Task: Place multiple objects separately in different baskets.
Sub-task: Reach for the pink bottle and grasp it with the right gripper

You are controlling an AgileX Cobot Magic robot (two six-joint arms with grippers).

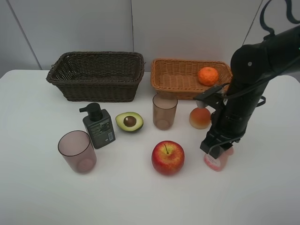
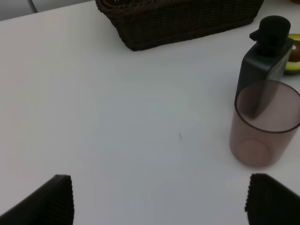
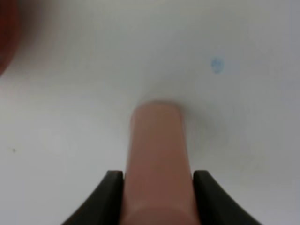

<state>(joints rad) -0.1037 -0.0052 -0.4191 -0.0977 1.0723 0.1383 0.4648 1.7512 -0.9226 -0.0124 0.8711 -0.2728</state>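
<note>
my right tool [image 1: 216, 151] is clamped tight on the upright small pink bottle [image 1: 215, 163]. the dark brown basket [image 1: 96, 86] lies well away, toward my left.

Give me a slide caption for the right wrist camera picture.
Right gripper, jaws shut on the small pink bottle, with the white table beyond.

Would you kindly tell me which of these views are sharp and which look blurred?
Exterior high: sharp, evenly lit, soft shadow under the red apple. Left wrist: mauve cup fairly clear, left tool slightly soft. Right wrist: too close, so the small pink bottle in the right tool is blurred.
</note>
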